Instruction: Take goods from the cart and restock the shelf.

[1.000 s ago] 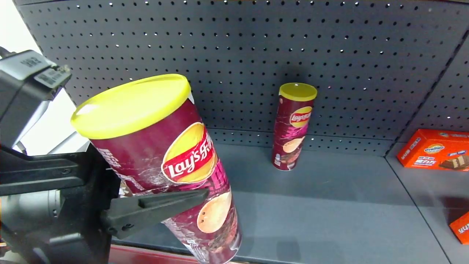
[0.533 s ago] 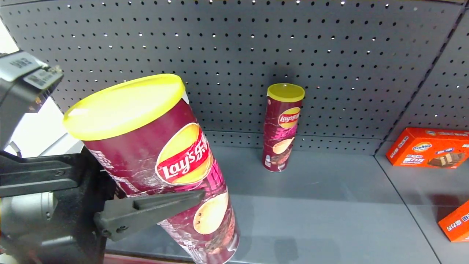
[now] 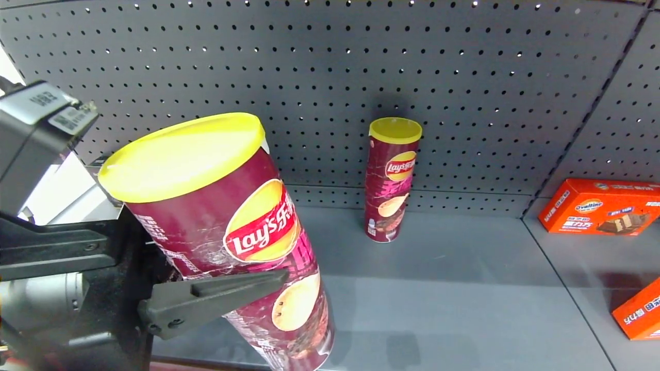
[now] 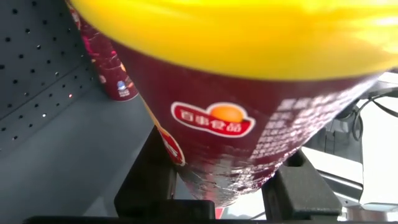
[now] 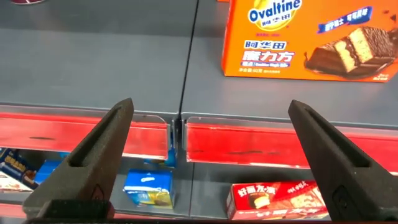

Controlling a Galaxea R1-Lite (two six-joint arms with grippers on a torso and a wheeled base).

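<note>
**Firmly gripped: a chip can tilted over the shelf's front edge**

Clearly the left end effector (image 3: 227,252) has hold of a maroon chip can (image 3: 232,242) with a yellow lid; its two dark fingers (image 3: 216,299) press against opposite sides of the tube around mid-height, closed to the can's width. The can is tilted, its lid leaning to the left and its base low over the front part of the grey shelf (image 3: 454,299); whether the base touches the shelf cannot be told. In the left wrist view the same can (image 4: 236,124) sits between the two fingers, yellow lid nearest the camera.

A second chip can (image 3: 390,180) of the same kind stands upright at the back of the shelf, just in front of the perforated back panel (image 3: 464,77); it is well apart from the held one, farther back and to the right.

On the neighbouring shelf section to the right lies an orange box (image 3: 598,207) near the back; another orange box (image 3: 637,314) sits nearer the front at the view's edge.

The right end effector (image 5: 211,104) is spread wide with nothing between its fingers; it hangs in front of the shelf's red edge strip (image 5: 249,146), level with the front edge. Beyond it an orange box (image 5: 305,37) rests on the shelf; on the shelf below lie a blue packet (image 5: 149,190) and a red box (image 5: 280,199).
</note>
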